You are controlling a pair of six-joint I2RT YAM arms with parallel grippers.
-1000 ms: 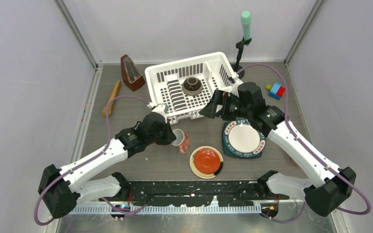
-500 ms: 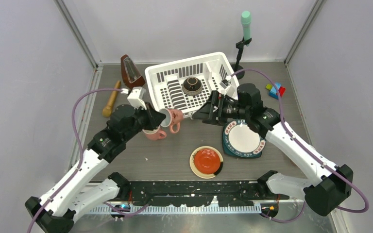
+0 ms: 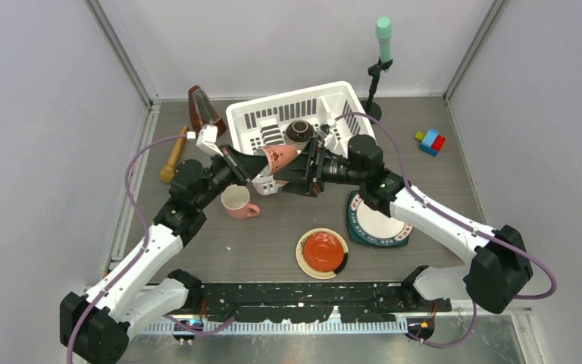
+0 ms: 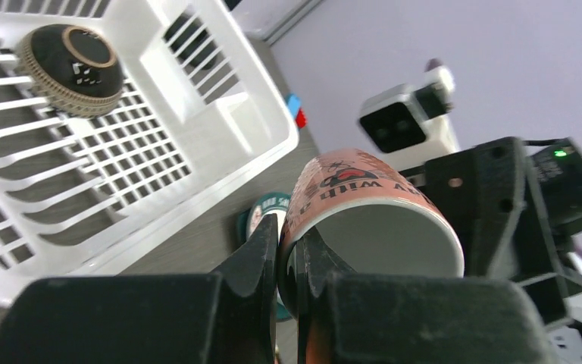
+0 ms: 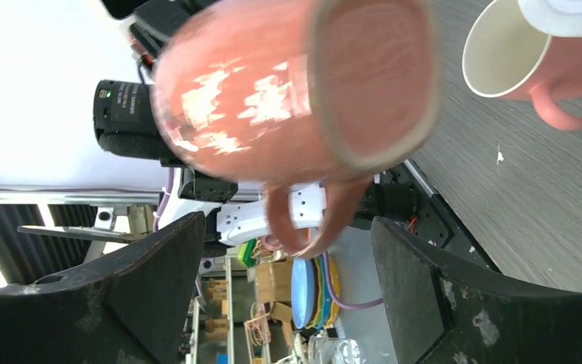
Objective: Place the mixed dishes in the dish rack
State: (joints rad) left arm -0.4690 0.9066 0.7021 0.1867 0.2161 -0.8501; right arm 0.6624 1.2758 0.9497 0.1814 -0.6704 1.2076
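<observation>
The left tool [image 4: 288,264] has lifted the pink mug [image 3: 282,157] to the near wall of the dish rack [image 3: 333,101], pinching the mug's rim. The right tool [image 3: 301,168], fingers spread wide, has closed in beside the mug. The second pink mug [image 3: 235,201] stands on the worktop [image 3: 273,246]

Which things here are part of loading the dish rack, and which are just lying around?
Job: rack, held mug, second mug, bowl, teal plate, red plate.
Lying about: stick, blocks, metronome, green-topped stand.
</observation>
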